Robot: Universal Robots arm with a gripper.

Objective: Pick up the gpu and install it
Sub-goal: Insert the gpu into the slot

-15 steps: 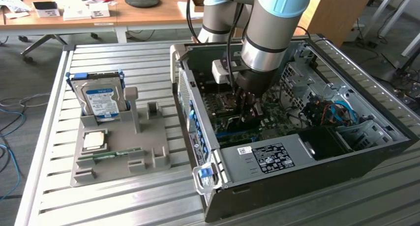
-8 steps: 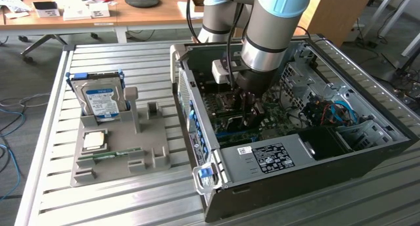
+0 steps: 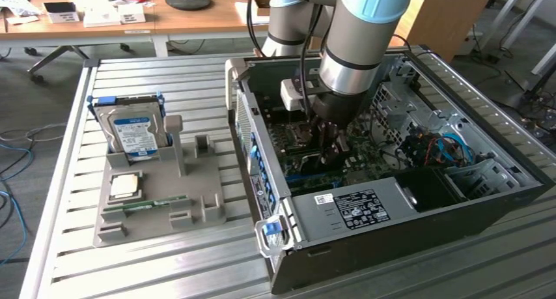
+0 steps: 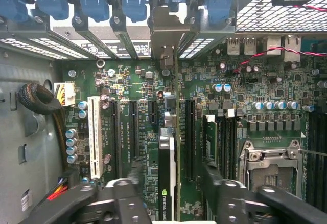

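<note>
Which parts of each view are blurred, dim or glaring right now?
Wrist view: the gripper fingers are soft and out of focus up close, the gpu edge and motherboard evenly lit and sharp. Exterior view: daylight glares off the slatted table; the computer case interior sits in shadow.

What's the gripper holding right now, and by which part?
Nothing. The gripper stands open astride the gpu, its fingers clear of the card's faces; the card stands edge-on in a motherboard slot inside the computer case.
</note>
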